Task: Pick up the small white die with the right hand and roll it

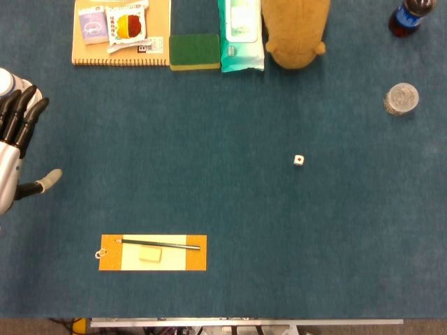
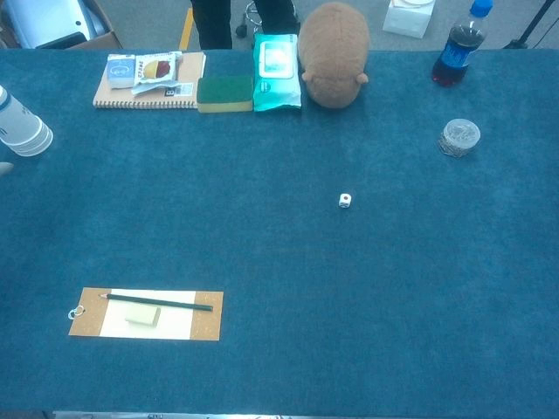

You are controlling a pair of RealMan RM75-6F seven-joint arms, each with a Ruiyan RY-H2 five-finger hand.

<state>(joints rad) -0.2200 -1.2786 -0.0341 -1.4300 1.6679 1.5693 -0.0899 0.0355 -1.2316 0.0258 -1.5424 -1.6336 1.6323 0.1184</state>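
The small white die (image 1: 298,160) lies alone on the blue table cloth, right of centre, with a red pip facing up; the chest view shows the die (image 2: 345,201) too. My left hand (image 1: 17,132) hovers at the far left edge of the head view, fingers spread and holding nothing. In the chest view only the tip of the left thumb (image 2: 22,129) shows at the left edge. My right hand appears in neither view.
A clipboard (image 1: 152,252) with a pencil and eraser lies front left. Along the back edge are a notebook (image 1: 120,35) with packets, a green sponge (image 1: 194,51), wet wipes (image 1: 242,35) and a brown plush toy (image 1: 296,31). A cola bottle (image 1: 411,17) and a clear lidded cup (image 1: 401,98) stand at the right.
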